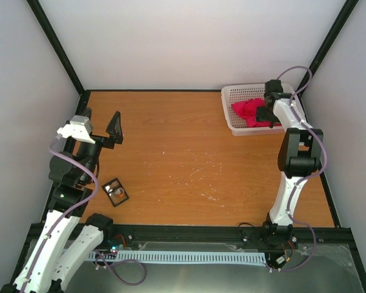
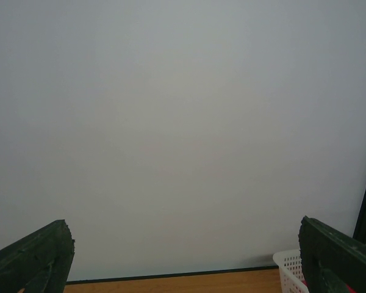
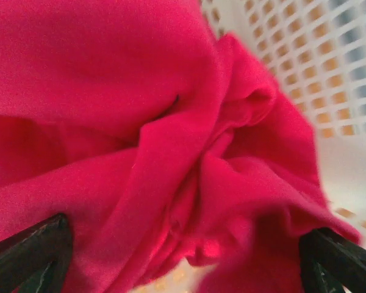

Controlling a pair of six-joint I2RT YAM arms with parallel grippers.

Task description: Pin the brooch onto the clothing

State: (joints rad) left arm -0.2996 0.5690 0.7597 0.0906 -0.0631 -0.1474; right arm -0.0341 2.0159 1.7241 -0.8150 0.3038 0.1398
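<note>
Pale grey walls close in a wooden surface (image 1: 183, 152). At its far right corner stands a white basket (image 1: 229, 97), and the shirt (image 1: 250, 110) lies crumpled inside it, so in my judgement it must be taken out and spread flat before any pinning is possible. For this reason the right hand (image 3: 183, 227) hangs low over the red cloth. Its fingers are spread wide with folds between them, and they grasp nothing. The brooch (image 1: 116, 190) sits in a small black case (image 1: 122, 201) at the near left, well apart from the shirt and close to the left arm. The left hand (image 2: 184, 226) is lifted toward the back wall, also wide open and empty, probably waiting for its part.
</note>
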